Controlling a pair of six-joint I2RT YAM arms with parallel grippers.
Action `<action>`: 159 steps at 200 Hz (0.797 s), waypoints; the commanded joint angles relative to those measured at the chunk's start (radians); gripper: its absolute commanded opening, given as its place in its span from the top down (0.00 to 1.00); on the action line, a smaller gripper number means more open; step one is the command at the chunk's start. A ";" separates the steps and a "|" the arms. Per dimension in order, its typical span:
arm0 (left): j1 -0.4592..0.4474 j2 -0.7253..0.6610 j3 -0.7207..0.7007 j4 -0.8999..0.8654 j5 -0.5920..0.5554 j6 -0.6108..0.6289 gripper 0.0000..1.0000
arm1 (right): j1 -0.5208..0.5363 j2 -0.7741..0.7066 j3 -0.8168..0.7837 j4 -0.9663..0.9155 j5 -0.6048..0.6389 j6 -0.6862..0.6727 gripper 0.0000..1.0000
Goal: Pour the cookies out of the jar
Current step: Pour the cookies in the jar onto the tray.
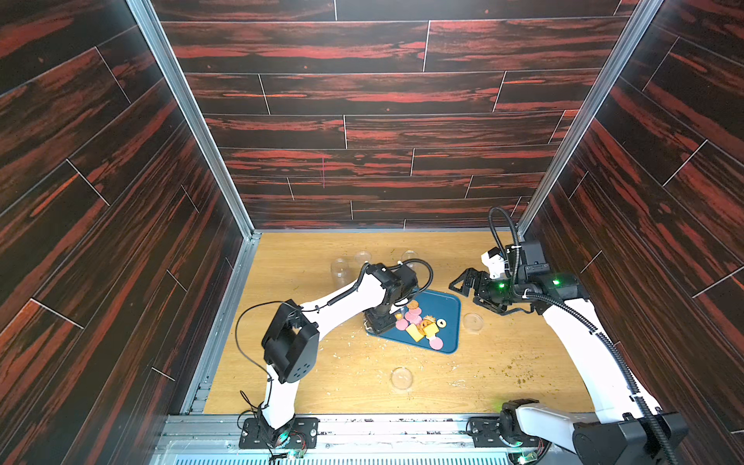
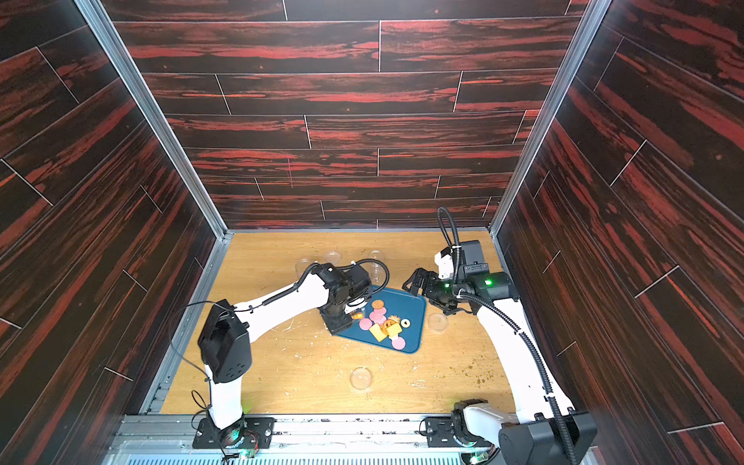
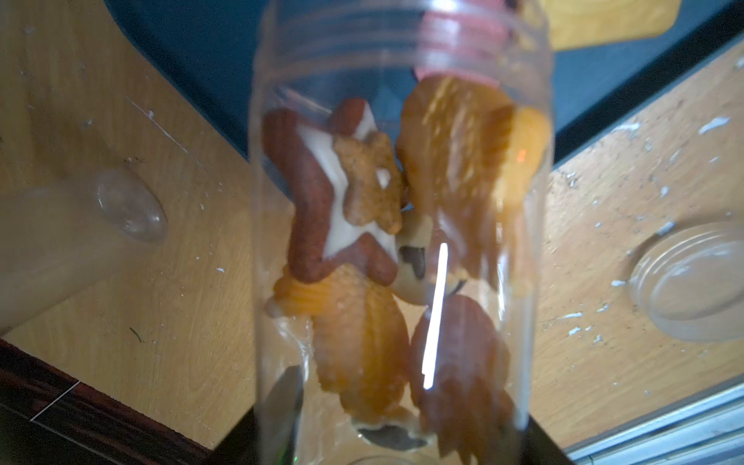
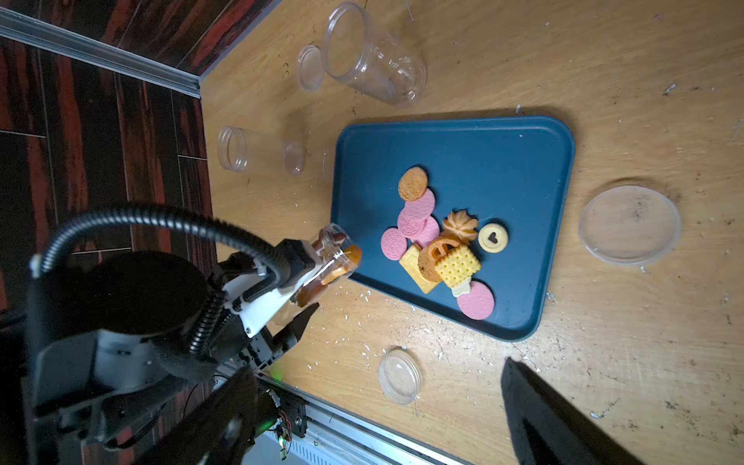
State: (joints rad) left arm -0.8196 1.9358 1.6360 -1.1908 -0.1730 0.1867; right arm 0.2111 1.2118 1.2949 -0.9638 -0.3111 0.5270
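The jar (image 3: 402, 241) is a clear plastic cylinder with a threaded mouth. Some cookies (image 3: 455, 169) sit inside it: a brown star (image 3: 310, 209) with white icing, a small tan star lying on top of it, and ridged orange and brown pieces. The left gripper (image 1: 380, 322) is clamped on the jar near its base, with a finger on either side. The jar's long axis runs crosswise to the gripper's fingers, mouth leading and slanted toward the blue tray (image 4: 503, 161). Its mouth sits at the tray's edge nearest the left arm. On the tray a loose, overlapping heap (image 4: 435, 241) lies near the middle: pink rounds, yellow squares, a tan round and a pale one with a dark heart. The right gripper (image 1: 461, 284) hangs by the tray's far corner, jaws spread, holding nothing
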 commanded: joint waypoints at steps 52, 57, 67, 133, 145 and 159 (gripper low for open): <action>-0.003 -0.070 -0.036 0.016 -0.010 -0.037 0.60 | -0.003 -0.009 0.006 -0.003 -0.006 0.018 0.02; -0.004 -0.078 -0.048 0.048 -0.008 -0.029 0.60 | -0.003 -0.010 0.001 0.001 -0.008 0.019 0.02; -0.004 -0.056 0.015 0.042 0.003 -0.033 0.59 | -0.003 -0.010 -0.007 0.007 -0.017 0.023 0.02; -0.003 0.003 0.105 -0.089 0.045 -0.040 0.60 | -0.003 -0.007 0.001 -0.003 -0.022 0.011 0.02; -0.004 -0.034 0.033 -0.072 0.043 -0.040 0.60 | -0.004 -0.015 -0.001 -0.003 -0.007 0.007 0.02; -0.003 -0.075 -0.050 0.016 0.044 -0.031 0.60 | -0.003 -0.015 -0.006 -0.004 -0.010 0.000 0.02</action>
State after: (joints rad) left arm -0.8196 1.9289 1.6650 -1.2022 -0.1444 0.1631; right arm 0.2111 1.2114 1.2934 -0.9565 -0.3222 0.5411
